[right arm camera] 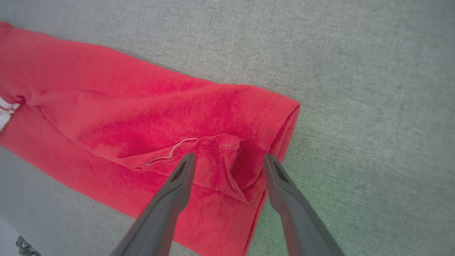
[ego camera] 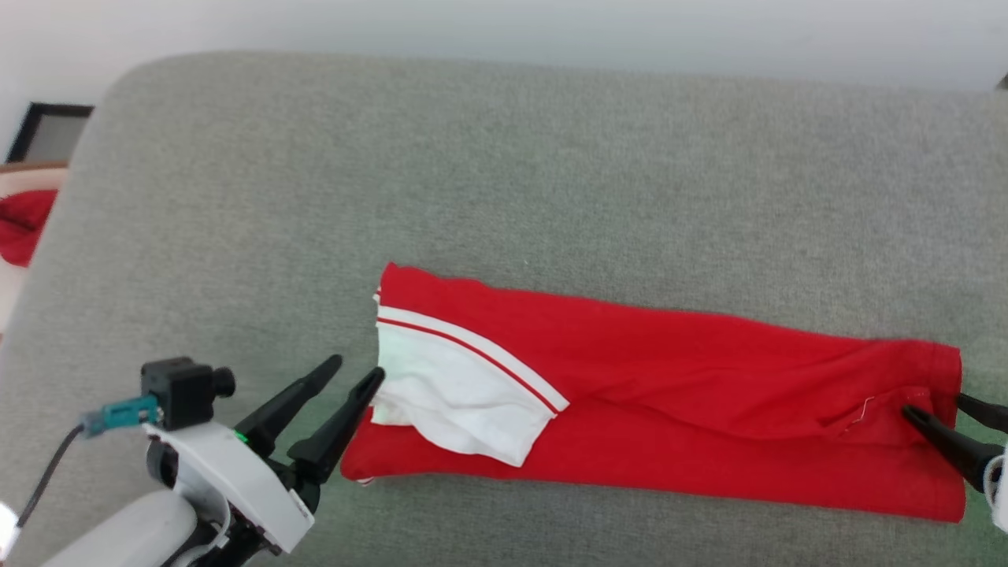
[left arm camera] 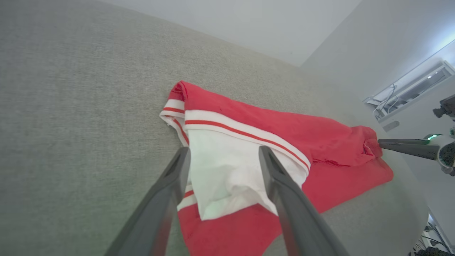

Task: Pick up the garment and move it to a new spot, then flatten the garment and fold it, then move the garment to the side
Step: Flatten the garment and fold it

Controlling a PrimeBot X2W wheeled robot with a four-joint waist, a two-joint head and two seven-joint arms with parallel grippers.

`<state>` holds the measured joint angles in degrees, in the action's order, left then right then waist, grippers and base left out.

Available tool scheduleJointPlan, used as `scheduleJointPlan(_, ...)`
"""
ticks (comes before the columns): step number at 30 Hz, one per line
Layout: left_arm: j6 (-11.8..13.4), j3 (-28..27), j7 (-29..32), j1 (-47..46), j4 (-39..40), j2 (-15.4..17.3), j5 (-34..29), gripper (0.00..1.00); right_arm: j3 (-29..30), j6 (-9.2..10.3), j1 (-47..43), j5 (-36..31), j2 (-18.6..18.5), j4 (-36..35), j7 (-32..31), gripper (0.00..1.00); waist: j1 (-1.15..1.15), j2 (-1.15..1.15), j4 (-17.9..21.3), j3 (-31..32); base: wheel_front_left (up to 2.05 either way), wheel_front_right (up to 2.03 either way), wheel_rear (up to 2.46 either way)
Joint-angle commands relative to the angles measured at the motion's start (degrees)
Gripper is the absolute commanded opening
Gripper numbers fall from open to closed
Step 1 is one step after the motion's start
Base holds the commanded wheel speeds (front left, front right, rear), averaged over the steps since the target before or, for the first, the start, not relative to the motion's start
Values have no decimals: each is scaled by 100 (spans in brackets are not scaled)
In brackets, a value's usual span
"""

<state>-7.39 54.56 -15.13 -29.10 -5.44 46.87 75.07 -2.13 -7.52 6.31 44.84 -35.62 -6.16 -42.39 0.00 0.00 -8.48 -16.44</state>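
Note:
The garment (ego camera: pixel 669 378) lies folded lengthwise into a long red strip on the grey cushion, its white sleeve with striped trim (ego camera: pixel 457 386) on top at the left end. My left gripper (ego camera: pixel 358 370) stands open at that left end, one fingertip above the sleeve's edge; in the left wrist view its fingers (left arm camera: pixel 224 153) straddle the white sleeve (left arm camera: pixel 227 167). My right gripper (ego camera: pixel 933 408) stands open at the right end, over the rumpled hem (right arm camera: pixel 227 156) with a loose white thread. Neither gripper holds fabric.
The grey cushioned surface (ego camera: pixel 504 173) stretches wide behind and left of the garment. Its rounded far-left corner drops off beside another red cloth (ego camera: pixel 24 224). A pale wall runs along the back. The right wrist view has bare cushion (right arm camera: pixel 373 106) right of the hem.

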Motion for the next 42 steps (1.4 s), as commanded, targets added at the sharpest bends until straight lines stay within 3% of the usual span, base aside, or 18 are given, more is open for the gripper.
scheduleJointPlan(1, 15, -194, 2, 223, -69, -83, -149, 100, 123, 6, -104, 55, 31, 35, -34, 100, 0, 0, -124, 247, 0, 0, 0)
scheduleJointPlan(10, 267, -1623, 2, 1424, -398, -901, -1236, 100, 654, 7, -543, 197, 189, 345, -540, 100, 0, 0, -366, 572, 0, 0, 0)
scheduleJointPlan(13, 198, -1967, 2, 1713, -466, -1213, -1536, 100, 849, 6, -645, 189, 222, 423, -688, 100, 0, 0, -467, 604, 0, 0, 0)
scheduleJointPlan(20, 148, -2804, 2, 1980, -567, -1711, -2433, 100, 1311, 6, -438, -55, 454, 831, -1010, 100, 0, 0, -651, 619, 0, 0, 0)
scheduleJointPlan(26, 275, -3639, 2, 2076, -419, -2107, -3554, 100, 1370, 6, -126, -337, 732, 1180, -1359, 100, 0, 0, -720, 601, 0, 0, 0)
scheduleJointPlan(31, 242, -4128, 2, 2119, -283, -2477, -4401, 100, 1358, 6, 49, -628, 962, 1438, -1677, 100, 0, 0, -772, 577, 0, 0, 0)
scheduleJointPlan(38, 69, -4459, 2, 2184, -417, -2903, -4829, 100, 1324, 6, 189, -1046, 1355, 1715, -1958, 100, 0, 0, -799, 481, 0, 0, 0)
scheduleJointPlan(39, 46, -4497, 2, 2179, -449, -2941, -4865, 100, 1287, 6, 193, -1074, 1414, 1738, -2016, 96, 0, 0, -804, 458, 0, 0, 0)
scheduleJointPlan(40, 37, -4529, 2, 2167, -483, -2969, -4893, 100, 1224, 3, 180, -1102, 1447, 1732, -2045, 45, 0, 0, -808, 438, 0, 0, 0)
scheduleJointPlan(41, 29, -4563, 2, 2156, -521, -3002, -4920, 100, 1184, 2, 173, -1117, 1475, 1715, -2048, 15, 0, 0, -809, 419, 0, 0, 0)
scheduleJointPlan(42, 18, -4592, 2, 2140, -551, -3029, -4936, 100, 1175, 2, 178, -1129, 1501, 1702, -2039, 0, 0, 0, -809, 393, 0, 0, 0)
